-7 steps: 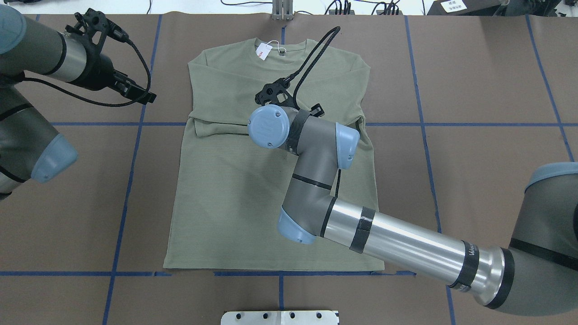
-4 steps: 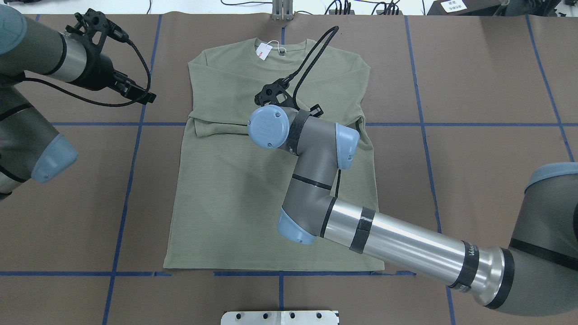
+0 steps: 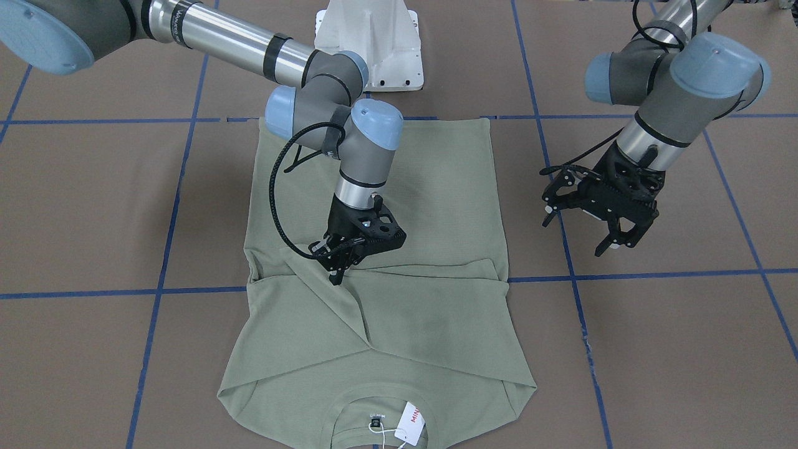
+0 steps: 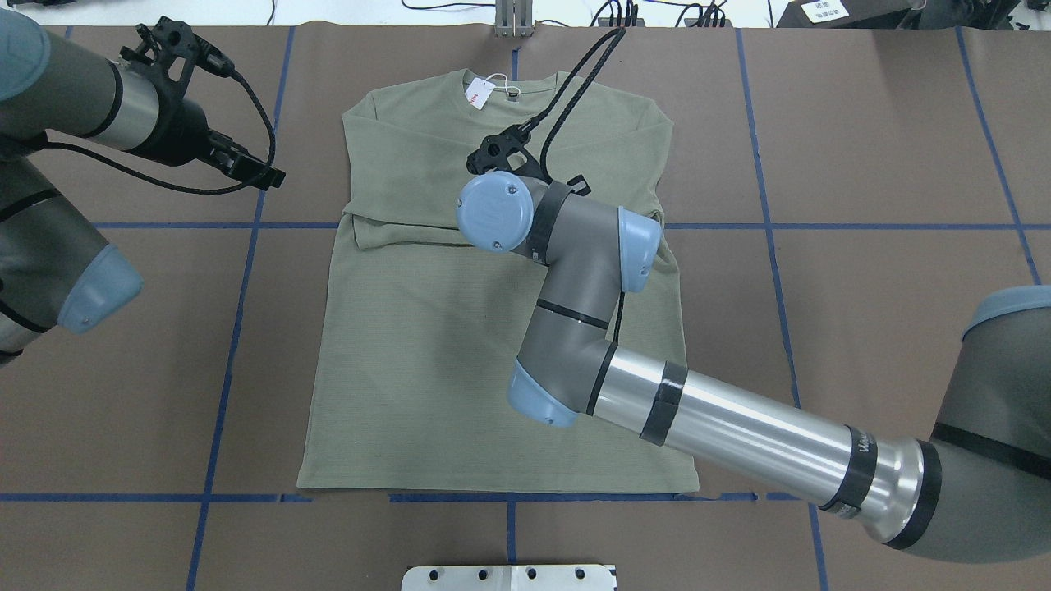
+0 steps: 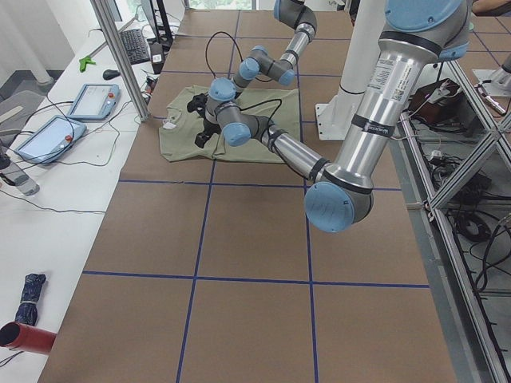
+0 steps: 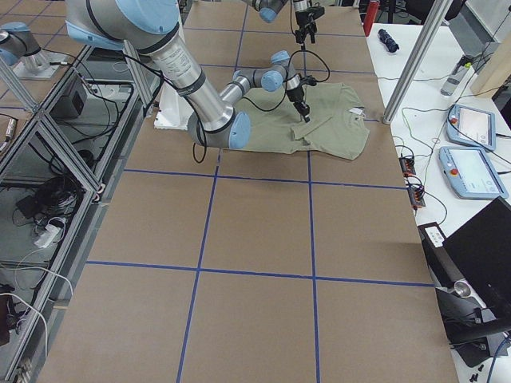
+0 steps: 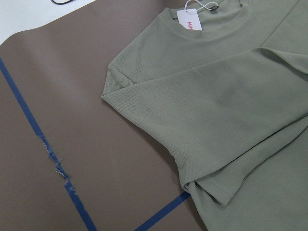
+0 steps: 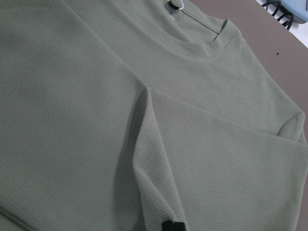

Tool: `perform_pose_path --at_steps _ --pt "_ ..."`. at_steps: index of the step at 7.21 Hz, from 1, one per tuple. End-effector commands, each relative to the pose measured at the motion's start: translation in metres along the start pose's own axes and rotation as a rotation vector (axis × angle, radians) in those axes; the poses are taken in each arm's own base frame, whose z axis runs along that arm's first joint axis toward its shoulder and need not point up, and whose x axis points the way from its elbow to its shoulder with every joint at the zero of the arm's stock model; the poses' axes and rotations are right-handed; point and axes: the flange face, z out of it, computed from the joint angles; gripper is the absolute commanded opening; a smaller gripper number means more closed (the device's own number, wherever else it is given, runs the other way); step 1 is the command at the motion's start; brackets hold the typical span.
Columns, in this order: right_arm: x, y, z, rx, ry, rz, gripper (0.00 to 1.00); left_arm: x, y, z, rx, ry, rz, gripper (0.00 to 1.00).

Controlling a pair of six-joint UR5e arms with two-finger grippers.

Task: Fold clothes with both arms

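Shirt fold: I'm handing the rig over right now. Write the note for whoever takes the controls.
Left gripper: open, empty, over bare table beside the shirt.
Right gripper: shut, tips at the end of the right sleeve; I cannot tell whether it pinches cloth.
Shirt: flat on the table, collar away from the robot, hem near it.
Done: both sleeves lie across the chest, the left sleeve too.
Left: the body folds; the hem is not yet brought up.
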Motion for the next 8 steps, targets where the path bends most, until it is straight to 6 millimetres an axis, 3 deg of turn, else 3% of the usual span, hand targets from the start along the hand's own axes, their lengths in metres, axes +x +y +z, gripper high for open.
perform_pose_path --at_steps 1,3,4,5,8 --pt "0.063 -0.026 0.015 0.004 0.054 -0.073 0.0 0.001 0.0 0.0 0.0 0.002 -0.011 1.0" --pt "0.078 -0.006 0.047 0.014 0.057 -0.076 0.02 -0.001 0.007 -0.001 0.0 0.002 -0.011 1.0" --pt "0.08 0.002 0.066 0.045 0.039 -0.068 0.61 -0.004 0.011 0.0 0.011 0.007 -0.005 1.0" --pt "0.077 -0.002 0.064 0.069 0.02 -0.053 0.98 -0.004 0.011 0.001 0.014 0.009 -0.004 1.0" --pt "0.056 -0.025 0.032 0.059 -0.093 0.066 0.99 -0.005 0.012 0.002 0.012 0.008 -0.004 1.0"
